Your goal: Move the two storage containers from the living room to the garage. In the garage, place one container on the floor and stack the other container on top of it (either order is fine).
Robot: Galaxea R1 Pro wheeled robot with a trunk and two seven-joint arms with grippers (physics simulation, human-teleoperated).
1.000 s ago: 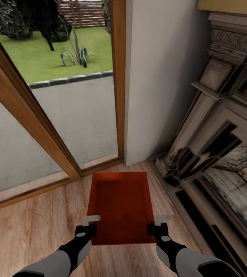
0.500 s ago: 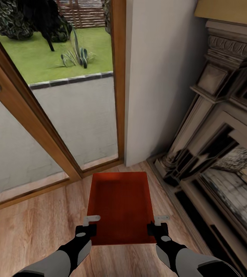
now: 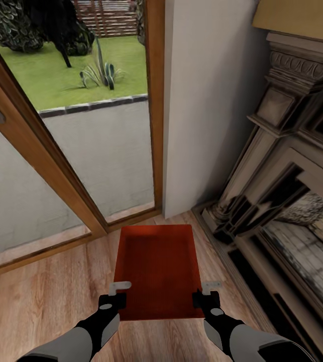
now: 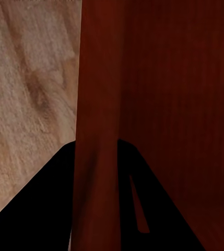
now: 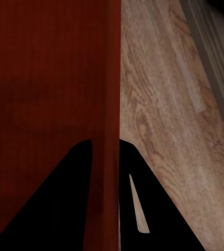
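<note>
Head view | storage container [image 3: 158, 271] side walls clamped: left claw [image 3: 112, 300], right claw [image 3: 206, 298]

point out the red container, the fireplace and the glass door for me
container [image 3: 158, 269], head view, on its inner bottom
fireplace [image 3: 287, 166], head view, on its carved surround
glass door [image 3: 96, 151], head view, on the pane

Bare wood plank floor [image 3: 35, 301] is left open to the left of the storage container [image 3: 158, 271]. Ahead, passage is blocked by the wood-framed glass doors [image 3: 81, 151] and a white wall section [image 3: 206, 100]. On the right, only a narrow floor strip is left beside the fireplace [image 3: 292, 211].
</note>
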